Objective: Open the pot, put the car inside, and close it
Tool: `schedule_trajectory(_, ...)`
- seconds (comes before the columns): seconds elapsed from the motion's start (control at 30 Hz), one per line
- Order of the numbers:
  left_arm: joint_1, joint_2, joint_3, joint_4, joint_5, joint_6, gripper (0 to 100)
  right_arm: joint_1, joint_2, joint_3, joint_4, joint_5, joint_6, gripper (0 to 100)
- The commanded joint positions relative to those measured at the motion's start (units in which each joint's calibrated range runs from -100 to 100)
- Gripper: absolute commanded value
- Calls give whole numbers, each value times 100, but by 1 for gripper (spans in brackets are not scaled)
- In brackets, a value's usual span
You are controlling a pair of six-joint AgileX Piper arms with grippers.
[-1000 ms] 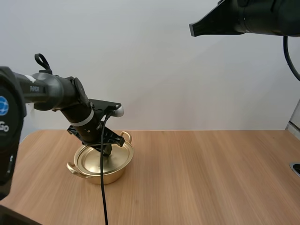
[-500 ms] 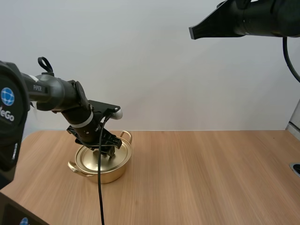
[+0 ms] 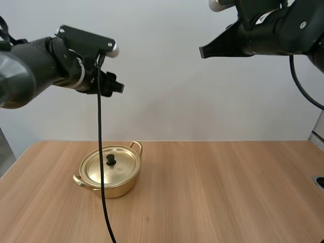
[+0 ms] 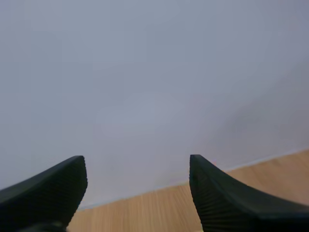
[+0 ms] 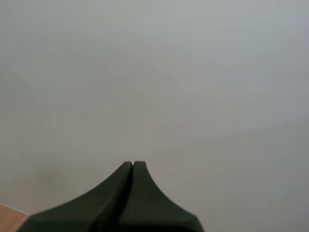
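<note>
A golden pot (image 3: 109, 182) stands on the left half of the wooden table (image 3: 217, 192), its lid (image 3: 111, 167) on and a black knob (image 3: 110, 160) at the lid's centre. My left gripper (image 3: 117, 85) hangs high above the pot, well clear of it. In the left wrist view its fingers (image 4: 48, 193) stand wide apart with nothing between them, so the left gripper (image 4: 137, 193) is open. My right gripper (image 3: 203, 52) is raised high over the right half of the table. In the right wrist view its fingers lie together as one dark wedge, the right gripper (image 5: 133, 166) shut on nothing.
The pot has two side handles, one toward the front left (image 3: 78, 181) and one at the back right (image 3: 136, 147). The tabletop to the right of the pot is bare wood as far as the right edge.
My left gripper opened over the lid's knob, let go of it, and rose high above the pot. The lid stays on the pot. The right gripper shifted slightly.
</note>
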Motion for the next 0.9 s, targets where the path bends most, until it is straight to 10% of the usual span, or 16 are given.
schedule_trajectory(0.0,20,-1396,65,0,-1210,-611,99,0,-16,710,274,-1190,4,0)
schedule_trajectory(0.3,210,-3793,1777,50,-2158,-579,99,0,-99,3139,461,-5227,-6,0)
schedule_trajectory(0.6,210,-5370,4355,124,-1332,-609,99,0,-145,3548,485,-5106,-6,0)
schedule_trajectory(0.87,210,-6427,4582,140,-1331,-750,97,0,-390,3548,415,-5087,-53,0)
